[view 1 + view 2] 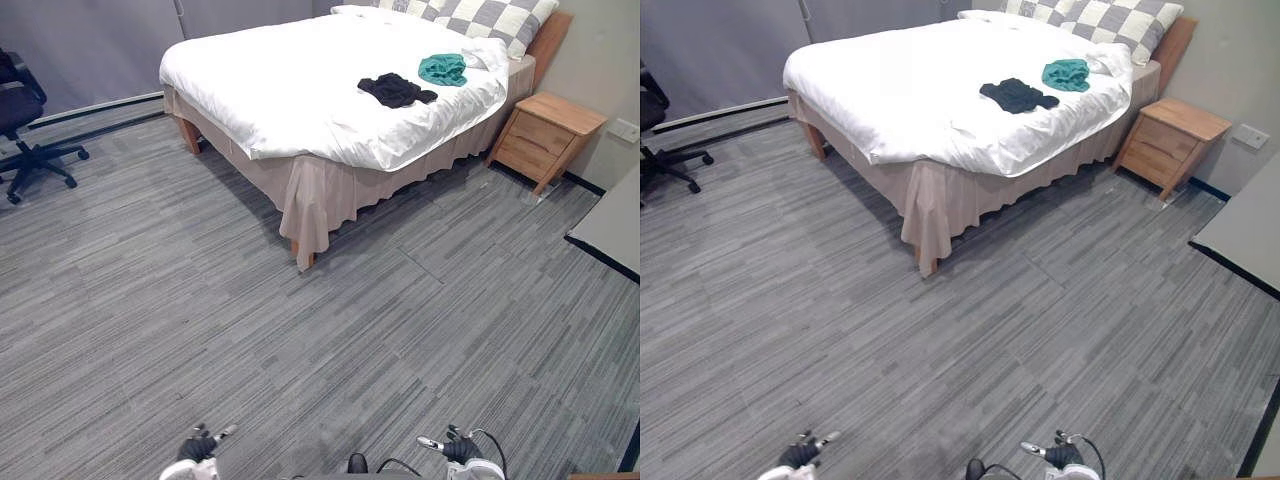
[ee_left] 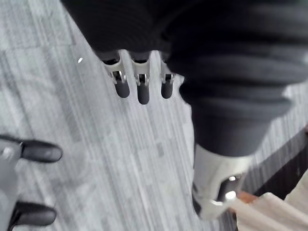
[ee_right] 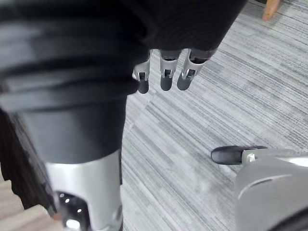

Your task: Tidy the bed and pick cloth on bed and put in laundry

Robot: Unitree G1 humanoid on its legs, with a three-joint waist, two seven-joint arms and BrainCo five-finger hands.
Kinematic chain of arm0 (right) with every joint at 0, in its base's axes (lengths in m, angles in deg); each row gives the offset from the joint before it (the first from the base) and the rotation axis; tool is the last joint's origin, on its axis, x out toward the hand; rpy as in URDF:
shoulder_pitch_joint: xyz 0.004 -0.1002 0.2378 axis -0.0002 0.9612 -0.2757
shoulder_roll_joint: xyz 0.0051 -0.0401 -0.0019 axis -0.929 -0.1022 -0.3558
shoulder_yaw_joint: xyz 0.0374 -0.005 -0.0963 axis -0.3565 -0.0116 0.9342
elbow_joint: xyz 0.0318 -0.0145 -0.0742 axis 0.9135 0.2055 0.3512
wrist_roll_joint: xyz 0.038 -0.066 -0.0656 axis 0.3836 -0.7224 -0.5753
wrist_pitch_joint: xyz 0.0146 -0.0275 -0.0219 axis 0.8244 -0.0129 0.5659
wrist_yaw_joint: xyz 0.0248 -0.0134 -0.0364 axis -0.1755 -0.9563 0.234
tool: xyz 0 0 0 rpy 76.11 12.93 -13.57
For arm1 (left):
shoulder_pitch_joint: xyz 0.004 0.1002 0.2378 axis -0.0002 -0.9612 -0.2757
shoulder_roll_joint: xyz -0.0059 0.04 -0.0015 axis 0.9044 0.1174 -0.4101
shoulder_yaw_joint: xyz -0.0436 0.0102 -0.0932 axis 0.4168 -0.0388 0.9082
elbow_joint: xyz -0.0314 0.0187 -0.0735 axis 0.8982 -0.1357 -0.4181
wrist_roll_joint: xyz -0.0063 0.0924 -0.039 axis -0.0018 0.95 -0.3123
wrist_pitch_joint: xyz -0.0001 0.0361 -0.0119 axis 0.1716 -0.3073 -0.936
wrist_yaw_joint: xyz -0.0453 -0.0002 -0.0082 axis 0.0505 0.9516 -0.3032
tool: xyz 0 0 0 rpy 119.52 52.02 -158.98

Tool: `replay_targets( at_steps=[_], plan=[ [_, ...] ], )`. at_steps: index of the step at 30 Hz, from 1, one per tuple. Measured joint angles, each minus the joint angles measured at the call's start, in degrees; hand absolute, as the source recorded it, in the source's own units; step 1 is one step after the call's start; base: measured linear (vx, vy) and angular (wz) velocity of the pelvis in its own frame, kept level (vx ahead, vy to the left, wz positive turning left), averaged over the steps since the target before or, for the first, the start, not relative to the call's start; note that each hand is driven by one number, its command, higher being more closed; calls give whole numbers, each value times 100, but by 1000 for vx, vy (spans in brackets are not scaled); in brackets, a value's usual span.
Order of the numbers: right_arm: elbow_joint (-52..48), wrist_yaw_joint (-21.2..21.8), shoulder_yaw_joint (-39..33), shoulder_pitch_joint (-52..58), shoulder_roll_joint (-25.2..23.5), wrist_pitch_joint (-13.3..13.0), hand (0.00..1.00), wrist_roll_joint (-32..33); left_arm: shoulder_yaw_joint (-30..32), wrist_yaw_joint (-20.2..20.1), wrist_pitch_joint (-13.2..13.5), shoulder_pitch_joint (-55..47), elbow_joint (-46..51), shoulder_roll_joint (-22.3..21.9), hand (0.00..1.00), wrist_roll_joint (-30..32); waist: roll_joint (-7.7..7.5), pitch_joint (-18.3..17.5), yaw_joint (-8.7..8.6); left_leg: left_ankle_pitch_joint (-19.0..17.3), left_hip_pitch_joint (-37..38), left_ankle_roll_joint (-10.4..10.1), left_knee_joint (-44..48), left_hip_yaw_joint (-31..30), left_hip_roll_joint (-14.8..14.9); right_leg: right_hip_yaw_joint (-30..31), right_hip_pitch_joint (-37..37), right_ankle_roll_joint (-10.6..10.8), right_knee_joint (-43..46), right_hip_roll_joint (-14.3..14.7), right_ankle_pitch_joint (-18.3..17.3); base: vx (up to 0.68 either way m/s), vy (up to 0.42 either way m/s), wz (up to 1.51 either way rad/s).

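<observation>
Task barely begun: black cloth (image 1: 396, 90) and teal cloth (image 1: 443, 68) lie on the bed (image 1: 280, 70).
Left hand (image 1: 197, 448) and right hand (image 1: 462, 450) hang relaxed and empty, well apart from it.

There is one bed (image 1: 300, 100), standing at the far side, with one beige skirt (image 1: 330, 190) round its base. Two loose cloths lie on its right part, near each other but apart: one black cloth (image 1: 396, 90) and one teal cloth (image 1: 443, 68). Whether the checked pillows (image 1: 480, 18) at the far end number one or two cannot be told. One bedside cabinet (image 1: 560, 110) with two drawers (image 1: 543, 133) stands right of the bed. One office chair (image 1: 20, 120) stands at the far left. Two hands show at the near edge: one left hand (image 1: 197, 447) and one right hand (image 1: 460, 448)
</observation>
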Motion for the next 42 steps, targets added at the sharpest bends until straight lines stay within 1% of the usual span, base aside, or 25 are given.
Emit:
replay_targets(
  at_steps=[6, 9, 12, 16, 18, 22, 23, 25, 26, 27, 28, 29, 30, 31, 32, 33, 34, 35, 36, 37, 38, 39, 40, 41, 42],
  plan=[
    [0, 67, -10, 75, -70, -80, 0, -8, 265, 7, 0, -43, 0, -170, 0, -18, 5, -4, -12, -23, 8, -26, 0, 26, 26, 1, 4, 2, -1, 16, -4, -43, -10, 0],
    [0, 126, -15, 85, -153, -101, 0, -12, 320, 21, -1, -137, 3, -294, 0, -14, 27, -19, -10, -82, -12, -11, 1, 148, 82, 10, 22, -29, -27, 69, 19, -86, -26, -7],
    [0, 154, -15, 154, -201, -104, 0, -14, 307, 130, 2, -259, 4, -401, 0, -10, 29, -31, -7, -132, 41, -89, 7, 181, 122, 4, 140, -10, -160, 105, 31, -94, -48, -1],
    [-2, 163, 11, 202, -290, -100, 0, -13, 217, 153, 3, -315, 62, -504, 0, -12, 41, -43, 9, -173, 46, -149, 4, 281, 201, -10, 206, -36, -326, 176, 94, -48, -58, -11],
    [-3, 165, 12, 242, -311, -100, 0, -14, 62, 170, 8, -316, 93, -511, 0, -12, 43, -46, 8, -189, 43, -181, 7, 292, 252, -31, 201, -52, -352, 220, 86, 6, -56, -4],
    [-3, 163, 11, 338, -310, -99, 0, -13, -131, 235, 23, -256, 99, -549, 0, -11, 37, -45, -17, -176, 57, -197, 15, 251, 334, -101, 182, -118, -321, 295, 39, 56, -55, 3],
    [-3, 164, 11, 367, -310, -98, 0, -11, -159, 233, 24, -235, 99, -564, 0, -12, 43, -32, -27, -166, 61, -216, 29, 265, 365, -97, 96, -169, -182, 321, 6, 84, -37, -5],
    [-12, 175, 40, 280, -315, -99, 0, -13, -197, 236, 27, -232, 127, -560, 0, -14, 63, 68, -21, -184, 31, -251, 84, 330, 435, -143, -165, -189, 208, 356, -156, 42, -41, -23],
    [-12, 184, 69, 190, -328, -110, 0, -16, -201, 237, 41, -237, 207, -555, 0, -18, 78, 138, -11, -203, -65, -282, 135, 486, 469, -303, -419, -168, 481, 326, -380, -3, -57, -31],
    [-12, 185, 72, 144, -336, -132, 0, -25, -202, 237, 59, -235, 243, -551, 0, -20, 49, 169, -12, -213, -100, -297, 141, 542, 469, -434, -521, -256, 630, 281, -511, -13, -66, -33],
    [-11, 184, 77, 54, -339, -197, 0, -36, -212, 240, 119, -211, 331, -559, 0, -28, 39, 298, -13, -276, -200, -390, 215, 612, 506, -656, -710, -314, 878, 222, -661, 6, -59, -21],
    [-11, 182, 78, 42, -339, -229, 0, -35, -213, 240, 134, -205, 355, -561, 0, -29, 37, 332, -12, -296, -231, -414, 235, 637, 525, -683, -752, -338, 913, 225, -687, 36, -83, -21],
    [-11, 177, 90, 32, -338, -248, 0, -24, -213, 242, 145, -201, 387, -567, 0, -70, 42, 359, -12, -375, -302, -523, 312, 706, 576, -747, -850, -396, 1010, 226, -819, 95, -105, -38],
    [-12, 174, 142, -1, -327, -259, 0, -20, -197, 242, 149, -191, 392, -577, 0, -156, 12, 418, 22, -551, -371, -623, 521, 860, 654, -824, -938, -396, 1236, 202, -997, 143, -133, -61],
    [-13, 179, 259, -31, -319, -264, 0, -28, -187, 240, 148, -232, 390, -576, 0, -202, 27, 524, 77, -691, -460, -657, 917, 999, 734, -845, -1037, -430, 1537, 159, -1206, 142, -119, -52],
    [-12, 182, 284, -21, -332, -264, 0, -37, -186, 238, 148, -226, 390, -575, 0, -229, 1, 596, 47, -707, -557, -660, 1208, 1086, 753, -844, -1047, -458, 1663, 107, -1315, 150, -146, -16],
    [-5, 186, 306, 52, -339, -240, 0, -58, -187, 227, 149, -206, 448, -609, 0, -250, -75, 677, -30, -722, -865, -663, 2031, 1173, 778, -787, -987, -475, 1850, -10, -1401, 187, -184, 1],
    [-3, 183, 292, 103, -286, -215, 0, -57, -181, 224, 161, -247, 556, -717, 0, -246, -70, 714, -6, -865, -972, -704, 2334, 1211, 784, -766, -890, -515, 2012, -89, -1486, 218, -182, -9],
    [-3, 182, 287, 141, -248, -214, 0, -53, -186, 216, 179, -264, 617, -779, 0, -240, -79, 724, 5, -947, -946, -698, 2344, 1217, 785, -758, -867, -469, 2151, -111, -1589, 261, -145, -26],
    [-5, 180, 287, 200, -200, -219, 0, -38, -213, 204, 210, -268, 628, -826, 0, -237, -9, 739, 0, -1002, -892, -645, 2286, 1225, 774, -799, -827, -251, 2393, -129, -1779, 280, -69, -33],
    [-53, 191, 332, 242, -111, -219, 0, -7, -311, 168, 183, -225, 651, -876, 0, -230, 107, 747, -19, -934, -807, -517, 1986, 1275, 780, -967, -1063, -15, 3381, -241, -1960, 246, -31, -36],
    [-196, 205, 410, 290, -120, -208, 0, 2, -458, 112, 149, -217, 718, -849, 0, -211, 81, 730, -7, -1124, -703, -520, 1927, 1417, 816, -1068, -1551, 13, 4575, -485, -1919, 171, -22, -26],
    [-277, 223, 481, 305, -197, -216, 0, 28, -592, 107, 138, -164, 708, -766, 0, -111, -48, 761, -27, -1268, -596, -458, 1964, 1397, 745, -1032, -2107, 122, 5731, -751, -1687, 170, -91, 13],
    [-214, 286, 493, 250, -296, -209, 0, 154, -762, 90, 138, -52, 640, -646, 0, 10, -72, 792, -161, -1378, -399, -528, 1983, 1254, 798, -740, -2629, 316, 6404, -813, -1791, 226, -150, 39],
    [-214, 324, 505, 261, -295, -211, 0, 228, -775, 89, 141, 18, 600, -641, 0, 20, -97, 832, -234, -1398, -358, -561, 1976, 1177, 864, -718, -2651, 344, 6194, -828, -1892, 387, -302, 72]
  ],
)
